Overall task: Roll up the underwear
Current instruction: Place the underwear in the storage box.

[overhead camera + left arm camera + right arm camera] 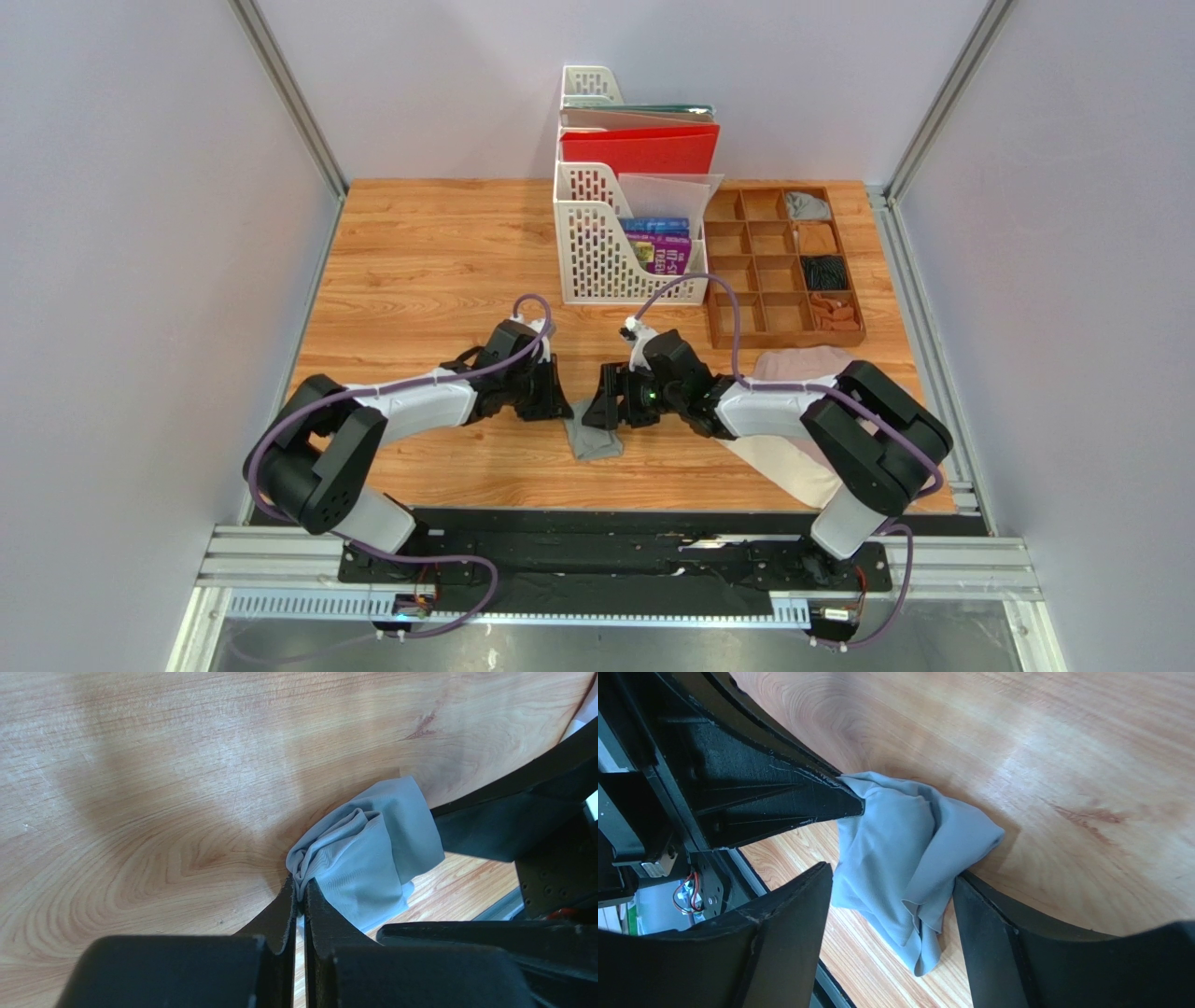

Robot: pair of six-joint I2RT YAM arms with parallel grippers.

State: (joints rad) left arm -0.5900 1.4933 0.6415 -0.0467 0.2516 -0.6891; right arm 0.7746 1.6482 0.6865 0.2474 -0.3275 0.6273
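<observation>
Pinching at the left of the pair, the left gripper (pixel 564 409) (pixel 300 890) reaches in from its near-left base, jaws pressed together with a fold of the grey underwear (pixel 595 441) (pixel 372 855) (pixel 899 847) caught at their tips. Grey underwear: bunched and creased, lying on the wooden table (pixel 421 280) at near centre, between the two wrists, part of it trailing toward the near edge. Left wrist view shows the cloth gathered into ridges just beyond the closed tips. Right gripper (pixel 606 415) (pixel 891 879): jaws spread wide, one finger on each side of the grey bundle, gripping nothing; whether the pads brush the cloth I cannot tell. In the right wrist view the left gripper's black tip touches the far corner of the cloth. Pinkish-beige underwear (pixel 794 364): spread flat at near right, largely under the right arm, showing on both sides of it. Far side, centre: white file rack (pixel 589 259) holding a red folder (pixel 638 149). Just right of it, a brown divided tray (pixel 758 340), small dark and pale items in its right-hand compartments.
</observation>
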